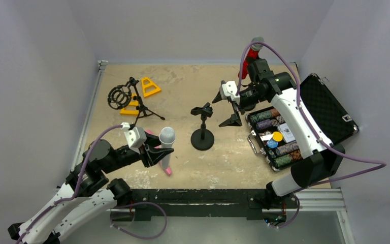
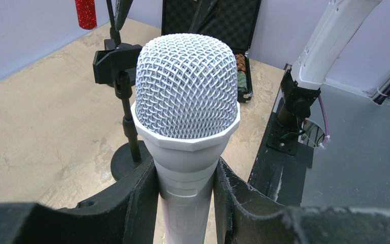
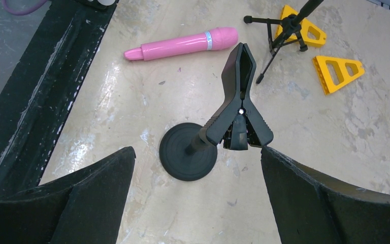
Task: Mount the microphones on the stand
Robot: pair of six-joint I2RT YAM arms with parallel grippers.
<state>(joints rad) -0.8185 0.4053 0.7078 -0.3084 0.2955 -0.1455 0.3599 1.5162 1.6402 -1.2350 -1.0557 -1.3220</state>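
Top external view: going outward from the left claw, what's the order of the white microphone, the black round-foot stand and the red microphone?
1. white microphone, clamped in the left gripper itself.
2. black round-foot stand, to its right, in the middle.
3. red microphone, far back, on the right.

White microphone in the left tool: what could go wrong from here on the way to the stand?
1. The left tool pinches the white microphone just under its head, so the body below may swing or slip when pressed.
2. The clip on the stand looks shut and the open right tool hovers over it; pushing in could tip the stand.
3. The pink microphone lies close beneath and might get knocked.
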